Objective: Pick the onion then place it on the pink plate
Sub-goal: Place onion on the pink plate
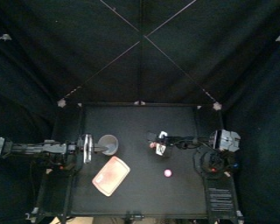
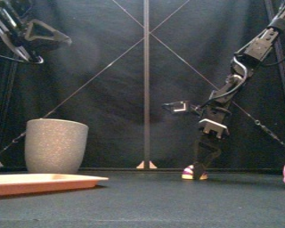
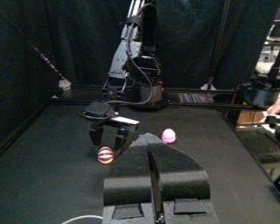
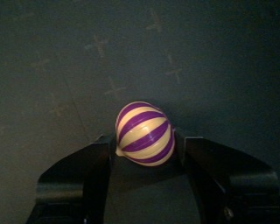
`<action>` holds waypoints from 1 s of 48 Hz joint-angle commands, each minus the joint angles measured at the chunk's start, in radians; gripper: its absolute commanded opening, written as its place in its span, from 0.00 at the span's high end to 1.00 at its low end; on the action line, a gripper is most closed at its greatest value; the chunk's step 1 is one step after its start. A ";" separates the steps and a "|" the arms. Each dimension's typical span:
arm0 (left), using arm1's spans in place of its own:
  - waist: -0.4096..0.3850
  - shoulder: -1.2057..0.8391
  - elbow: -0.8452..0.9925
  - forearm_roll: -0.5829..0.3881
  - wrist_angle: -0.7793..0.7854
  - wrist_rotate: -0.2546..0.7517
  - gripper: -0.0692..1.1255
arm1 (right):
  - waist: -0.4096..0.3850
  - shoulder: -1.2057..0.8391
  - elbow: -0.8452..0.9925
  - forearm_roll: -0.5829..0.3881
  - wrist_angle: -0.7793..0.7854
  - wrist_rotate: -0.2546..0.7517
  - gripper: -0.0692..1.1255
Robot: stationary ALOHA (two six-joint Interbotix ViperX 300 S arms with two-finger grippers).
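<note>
The left gripper [image 3: 150, 144] rests at the table's [image 2: 145, 200] left side, empty, its jaws drawn together to a thin slit. Just right of it stands the grey cup [image 2: 56, 145], and in front of the cup, close by, lies the plate [image 2: 38, 184] with nothing on it. Past the middle, the right gripper [image 2: 199, 163] points down at the table with the onion [image 4: 145, 133] between its jaws. They press on both flanks of the striped bulb, which sits at table level or barely above it; I cannot tell which. A small pink toy [image 1: 168, 172] lies apart from it, nearer the front edge. The grasp looks made and the lift and carry to the left are yet to come, so the risks lie there. The bulb is round and smooth and appears to be held only near the jaw tips, so a quick lift or a slack squeeze could let it pop out and roll. The way to the plate runs toward the cup and the parked left gripper: a low or wide sweep could clip either one and tip the cup. At the plate, which is flat with a shallow rim, a release from too high would let the onion bounce or roll off the edge. The toy looks clear of that path.
</note>
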 commanded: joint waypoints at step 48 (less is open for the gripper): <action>0.029 -0.003 -0.005 0.000 -0.005 0.000 0.89 | 0.393 0.331 -0.719 0.075 0.029 0.000 0.26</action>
